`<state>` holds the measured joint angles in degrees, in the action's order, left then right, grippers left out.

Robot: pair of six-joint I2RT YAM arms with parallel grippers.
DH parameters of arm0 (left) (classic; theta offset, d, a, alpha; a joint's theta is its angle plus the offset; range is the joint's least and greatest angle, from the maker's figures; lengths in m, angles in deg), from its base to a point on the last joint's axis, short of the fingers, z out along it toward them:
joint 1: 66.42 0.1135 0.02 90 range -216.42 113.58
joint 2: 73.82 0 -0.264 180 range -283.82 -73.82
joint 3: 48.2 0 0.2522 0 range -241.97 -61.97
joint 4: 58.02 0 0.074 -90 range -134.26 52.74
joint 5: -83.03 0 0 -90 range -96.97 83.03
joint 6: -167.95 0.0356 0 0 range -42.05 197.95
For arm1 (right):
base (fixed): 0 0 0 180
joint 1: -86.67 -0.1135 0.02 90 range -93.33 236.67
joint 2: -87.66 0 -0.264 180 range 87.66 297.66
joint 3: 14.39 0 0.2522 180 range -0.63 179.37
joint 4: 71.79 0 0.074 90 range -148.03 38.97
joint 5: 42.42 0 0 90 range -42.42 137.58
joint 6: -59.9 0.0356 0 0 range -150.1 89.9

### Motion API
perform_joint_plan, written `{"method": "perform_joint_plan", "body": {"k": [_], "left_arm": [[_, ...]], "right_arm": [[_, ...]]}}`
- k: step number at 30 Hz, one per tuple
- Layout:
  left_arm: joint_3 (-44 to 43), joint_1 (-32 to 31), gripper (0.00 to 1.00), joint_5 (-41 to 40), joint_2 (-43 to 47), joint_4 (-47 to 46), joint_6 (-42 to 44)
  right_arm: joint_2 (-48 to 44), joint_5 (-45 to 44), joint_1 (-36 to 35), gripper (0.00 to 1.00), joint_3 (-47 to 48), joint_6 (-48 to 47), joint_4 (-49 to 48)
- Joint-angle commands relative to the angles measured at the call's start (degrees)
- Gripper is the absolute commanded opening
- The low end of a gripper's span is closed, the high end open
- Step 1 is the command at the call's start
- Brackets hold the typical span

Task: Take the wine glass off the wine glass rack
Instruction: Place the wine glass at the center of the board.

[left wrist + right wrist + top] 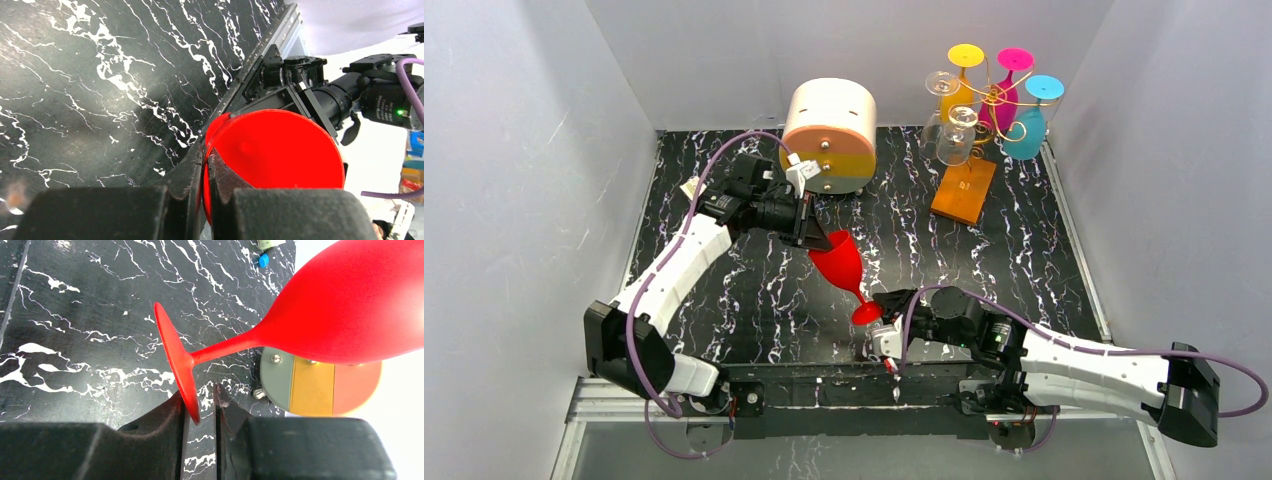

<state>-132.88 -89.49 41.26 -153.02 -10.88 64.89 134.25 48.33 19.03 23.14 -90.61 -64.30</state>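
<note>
A red wine glass (839, 262) hangs tilted in the air over the middle of the table, off the wine glass rack (996, 98). My left gripper (816, 238) is shut on the rim of its bowl, one finger inside and one outside, as the left wrist view shows (206, 155). My right gripper (882, 330) is at the glass's foot. In the right wrist view the foot's edge (187, 385) sits between its fingers (200, 396), against the left one with a gap to the right one. The rack stands at the back right on its wooden base (964, 188).
Yellow (960, 80), magenta (1010, 85), blue (1029, 118) and clear (954, 135) glasses hang on the rack. A round cream-and-orange drawer box (829, 135) stands at the back centre, behind the left gripper. White walls close in the black marbled table (1024, 250).
</note>
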Motion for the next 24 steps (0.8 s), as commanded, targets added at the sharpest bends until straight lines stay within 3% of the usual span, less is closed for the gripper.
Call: {"method": "perform_joint_plan", "body": {"k": [1, 16, 24], "left_arm": [[-2.9, -0.2, 0.0, -3.6, 2.1, 1.9, -0.8], [-4.9, -0.2, 0.0, -13.6, 4.4, 4.4, -0.3], [-6.9, -0.2, 0.0, -28.2, 6.0, 7.4, 1.3]], "right_arm": [[-1.6, -0.4, -0.1, 0.31, 0.0, 0.6, -2.8], [-3.4, -0.4, -0.1, 0.43, -0.5, 2.4, -3.0], [-4.8, -2.7, -0.1, 0.5, -0.1, 5.6, -4.4]]}}
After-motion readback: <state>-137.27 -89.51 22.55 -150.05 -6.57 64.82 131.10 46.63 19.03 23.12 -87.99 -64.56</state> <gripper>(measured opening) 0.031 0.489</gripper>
